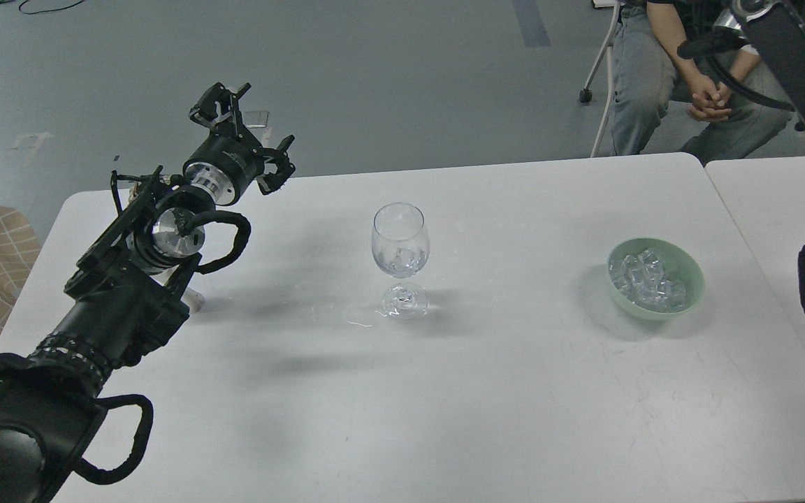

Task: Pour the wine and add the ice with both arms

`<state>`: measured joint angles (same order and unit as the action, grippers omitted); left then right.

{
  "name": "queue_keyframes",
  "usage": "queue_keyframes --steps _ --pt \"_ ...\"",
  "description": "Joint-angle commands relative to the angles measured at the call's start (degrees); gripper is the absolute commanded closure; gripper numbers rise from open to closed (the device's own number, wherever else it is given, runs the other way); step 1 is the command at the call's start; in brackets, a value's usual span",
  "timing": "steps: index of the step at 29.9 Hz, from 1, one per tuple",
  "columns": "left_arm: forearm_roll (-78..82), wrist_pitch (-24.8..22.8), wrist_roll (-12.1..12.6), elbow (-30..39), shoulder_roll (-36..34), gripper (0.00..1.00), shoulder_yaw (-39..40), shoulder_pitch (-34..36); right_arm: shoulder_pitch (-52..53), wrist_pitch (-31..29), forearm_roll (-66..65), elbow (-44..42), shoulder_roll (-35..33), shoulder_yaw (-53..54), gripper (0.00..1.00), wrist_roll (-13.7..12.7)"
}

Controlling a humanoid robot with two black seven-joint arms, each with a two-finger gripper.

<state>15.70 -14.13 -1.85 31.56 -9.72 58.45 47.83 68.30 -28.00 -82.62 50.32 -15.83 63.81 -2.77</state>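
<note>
A white desk [514, 391] fills most of the view. Near the middle stands a clear wine glass [400, 241], upright, with a few ice cubes [406, 257] inside its bowl. I cannot tell if there is any wine in it. A small wet patch [346, 313] shines on the desk at about 8 o'clock from the foot of the glass, just beside it. A green bowl [692, 276] sits at 3 o'clock from the glass, well apart from it, and it holds a heap of ice [650, 283]. The left arm [116, 307] comes in from the bottom left. Its end effector [252, 129] is up at 10 o'clock from the glass, with its fingers spread wide and nothing in them. Part of the right arm [797, 59] shows at the top right corner, but its end effector is out of sight. A person [661, 77] sits on a chair past the far edge of the desk, at 2 o'clock from the glass, with hands clasped.
</note>
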Motion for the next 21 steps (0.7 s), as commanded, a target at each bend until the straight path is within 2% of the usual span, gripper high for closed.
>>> queue_keyframes --steps 1,6,11,13,15,18,21 --pt "0.03 -1.86 0.0 0.0 -0.65 0.02 0.0 0.08 0.25 0.0 5.86 -7.41 0.97 6.49 0.0 1.53" --pt "-0.06 -3.45 0.0 0.0 -0.83 0.02 0.0 0.34 0.95 0.0 14.82 -14.1 1.59 7.21 0.0 2.06" --pt "-0.76 -6.7 -0.26 -0.18 -0.74 0.02 0.09 0.34 0.87 0.0 26.53 -21.22 3.87 6.86 0.0 6.45" --pt "-0.85 -8.63 -2.36 -0.18 -0.57 0.02 0.17 0.34 0.34 0.0 31.7 -24.99 5.98 6.86 0.0 9.43" --pt "-0.94 -9.69 -3.6 -0.27 -0.57 0.02 0.44 0.25 -0.01 0.0 34.09 -26.58 6.86 6.86 0.0 10.76" --pt "-1.11 -13.87 -6.14 -0.62 -0.48 0.02 1.14 0.08 -2.03 0.0 41.19 -29.75 9.58 7.12 0.0 12.52" --pt "-1.11 -13.87 -6.94 -0.62 -0.04 0.02 1.23 -0.28 -5.18 0.0 46.39 -30.2 11.34 7.21 0.0 14.18"
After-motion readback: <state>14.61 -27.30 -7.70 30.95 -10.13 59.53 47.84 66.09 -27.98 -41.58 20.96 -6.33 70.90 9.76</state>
